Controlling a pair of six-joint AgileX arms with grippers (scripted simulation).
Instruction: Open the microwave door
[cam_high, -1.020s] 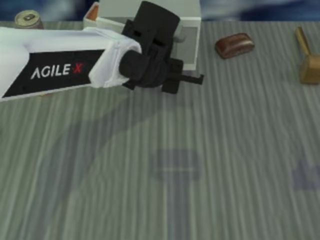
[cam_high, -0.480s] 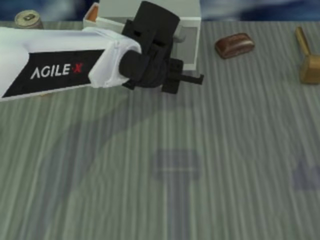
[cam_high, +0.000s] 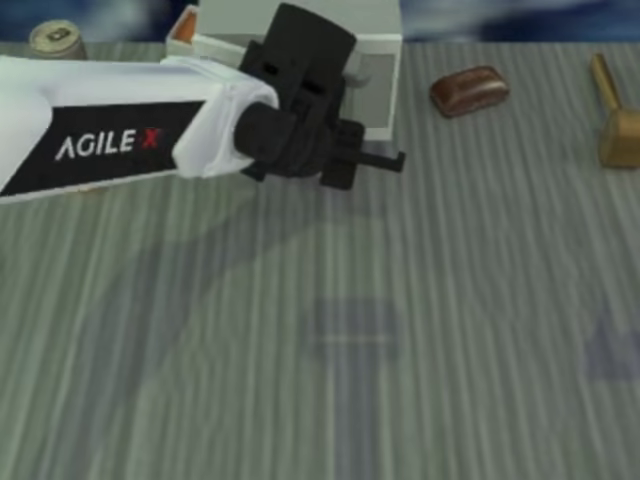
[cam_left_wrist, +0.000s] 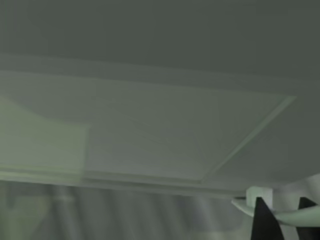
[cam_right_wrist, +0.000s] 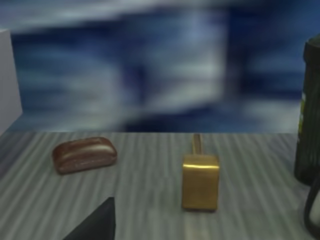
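Left arm (cam_high: 120, 130) hides most of the microwave (cam_high: 375, 40)

words: "AGILE X" | where: on the black patch of my white left arm (cam_high: 110, 135) | colours: white letters, red X | anything else to read on the other things: no, nothing I can make out

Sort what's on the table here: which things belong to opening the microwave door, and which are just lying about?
In the job:
- microwave, at the table's far edge
- microwave door, filling the left wrist view
- left claw, at the microwave's front

Lying about:
- brown bread loaf, right of the microwave
- wooden mallet, far right
- can, far left
- white-and-orange box
- dark bottle
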